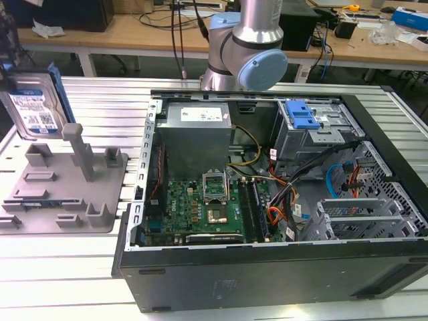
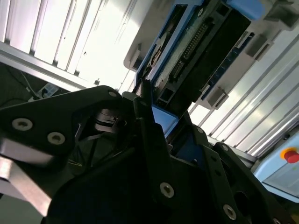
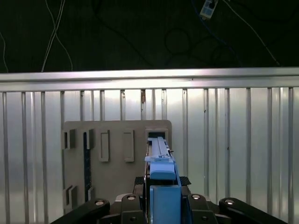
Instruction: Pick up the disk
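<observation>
The disk (image 1: 32, 107), a silver drive with a white-and-blue label and blue side rails, hangs in the air at the exterior view's left. It is above and clear of the grey fixture (image 1: 63, 190). My gripper (image 1: 7, 47) is shut on its upper end. In the first wrist view the disk's blue rail (image 3: 162, 172) runs edge-on between my black fingers (image 3: 140, 181), with the fixture (image 3: 117, 158) lying below. The second wrist view shows the disk's dark circuit-board side (image 2: 205, 51) and its connector, clamped in my gripper (image 2: 159, 121).
An open computer case (image 1: 267, 200) fills the middle and the exterior view's right, with a blue-handled drive cage (image 1: 304, 120) inside. The arm's base (image 1: 244, 47) stands behind it. The slatted aluminium table (image 1: 53, 267) lies all around. Cluttered benches stand at the back.
</observation>
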{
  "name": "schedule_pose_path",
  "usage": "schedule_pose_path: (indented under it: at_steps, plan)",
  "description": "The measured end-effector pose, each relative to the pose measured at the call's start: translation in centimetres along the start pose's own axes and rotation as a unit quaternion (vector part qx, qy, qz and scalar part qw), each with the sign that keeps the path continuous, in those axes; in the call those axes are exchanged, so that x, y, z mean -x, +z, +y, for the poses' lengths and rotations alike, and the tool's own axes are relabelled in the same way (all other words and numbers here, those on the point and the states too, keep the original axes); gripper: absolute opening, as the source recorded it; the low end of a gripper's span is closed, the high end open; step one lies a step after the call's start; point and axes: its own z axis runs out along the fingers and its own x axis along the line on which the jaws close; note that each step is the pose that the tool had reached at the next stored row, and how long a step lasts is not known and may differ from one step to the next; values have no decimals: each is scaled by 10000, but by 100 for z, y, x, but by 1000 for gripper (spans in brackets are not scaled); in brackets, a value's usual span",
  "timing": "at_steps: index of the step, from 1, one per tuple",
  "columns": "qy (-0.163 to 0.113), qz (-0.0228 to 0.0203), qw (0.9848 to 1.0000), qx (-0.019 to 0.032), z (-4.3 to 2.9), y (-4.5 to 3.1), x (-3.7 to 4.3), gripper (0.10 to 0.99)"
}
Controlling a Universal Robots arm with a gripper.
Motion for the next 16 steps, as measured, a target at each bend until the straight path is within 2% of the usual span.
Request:
schedule_pose_path:
  at_steps: [2, 3, 5, 10, 14, 16]
  plan:
    - [0, 0, 10000, 1, 0, -115, -7, 365]
    - [0, 0, 10000, 0, 0, -206, -12, 365]
    - [0, 0, 10000, 0, 1, -295, -17, 365]
    - [0, 0, 10000, 0, 2, -588, -34, 365]
    - [0, 0, 10000, 0, 3, -925, -53, 365]
    - [0, 0, 10000, -1, 3, -1020, -59, 365]
